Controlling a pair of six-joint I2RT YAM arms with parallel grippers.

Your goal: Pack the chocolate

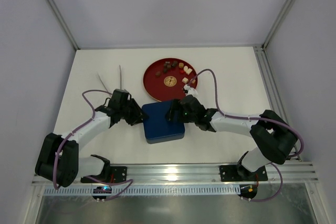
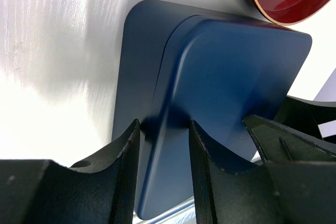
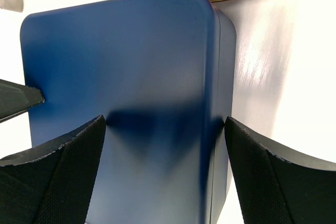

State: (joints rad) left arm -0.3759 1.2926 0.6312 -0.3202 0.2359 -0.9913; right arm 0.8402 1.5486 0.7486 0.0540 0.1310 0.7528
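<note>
Working from the left: at 9 o'clock of the box, the left pincer (image 2: 164, 125) is half closed, pinching the rim of the dark blue lid (image 1: 163, 123) between its fingers. Its wrist view shows the lid sitting skewed over a darker blue base (image 2: 137, 61). The overhead view flattens the two into one square.

At the box's 2 o'clock corner, the right pincer (image 3: 164, 121) is spread wide. One finger stands against the side wall and the other hangs over the lid's top. Whether either pad presses, I cannot tell.

The chocolate (image 1: 173, 67) is not in the box. It lies on the red plate (image 1: 148, 77), whose rim sits just beside the box's far edge on the bench (image 1: 236, 72). The pieces run in an arc from 11 to 4 o'clock around the gold emblem (image 1: 169, 81).

From the right pincer the candies lie at 12 o'clock and near. From the left pincer they lie at 1 o'clock and farther off, so the right arm looks better placed to fetch them once the lid is off.

Only the overhead view shows the candies. Each wrist view catches no more than a sliver of the plate's rim.
</note>
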